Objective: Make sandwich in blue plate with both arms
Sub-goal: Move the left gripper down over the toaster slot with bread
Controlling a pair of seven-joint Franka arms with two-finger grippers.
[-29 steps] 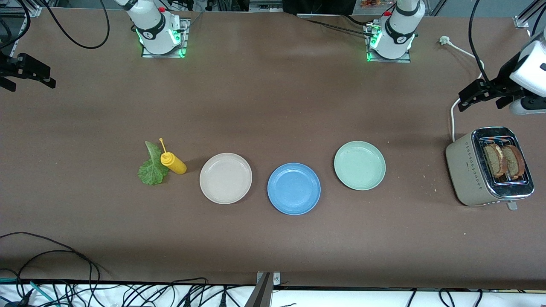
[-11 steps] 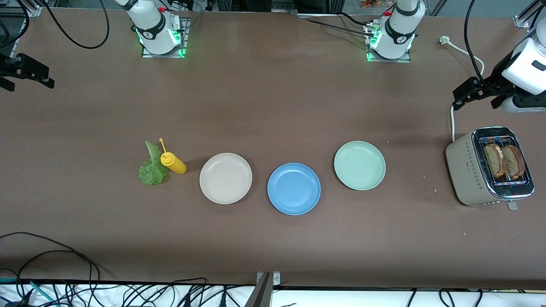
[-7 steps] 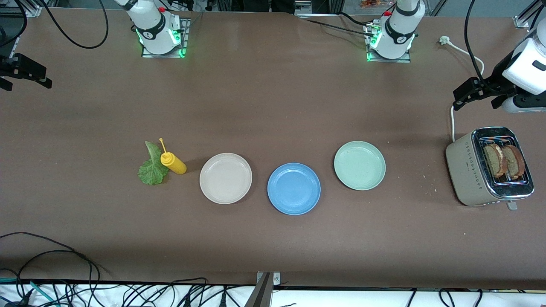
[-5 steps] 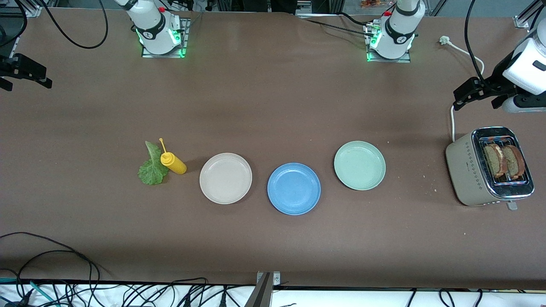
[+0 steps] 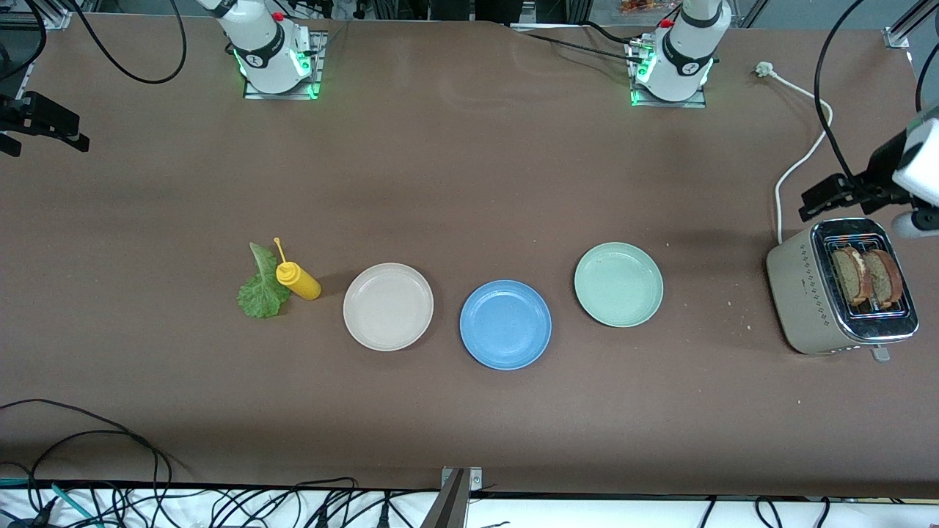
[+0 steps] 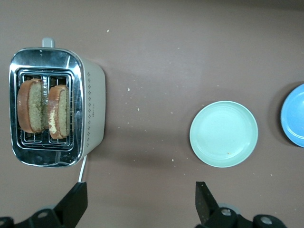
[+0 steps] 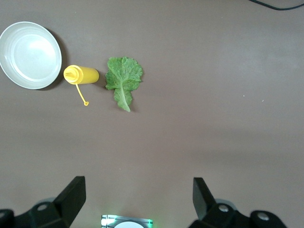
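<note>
The left gripper (image 5: 827, 202), jaws wide apart and holding nothing, had come down toward the beige metal toaster (image 5: 805, 293) from higher above the table's left-arm end, and still hung high above the table, well clear of that toaster. Two brown toasted bread slices (image 5: 866, 276) stood upright in its slots. The round mid-blue plate (image 5: 505, 324) lay bare near the middle of the brown table (image 5: 469, 183), between a cream-white plate (image 5: 388, 306) and a pale mint-green plate (image 5: 618, 284). A crinkled green lettuce leaf (image 5: 260, 290) lay beside a toppled yellow squeeze bottle (image 5: 297, 279). The right gripper (image 5: 44, 125) waited, equally wide and holding nothing, at the table's right-arm edge.
</note>
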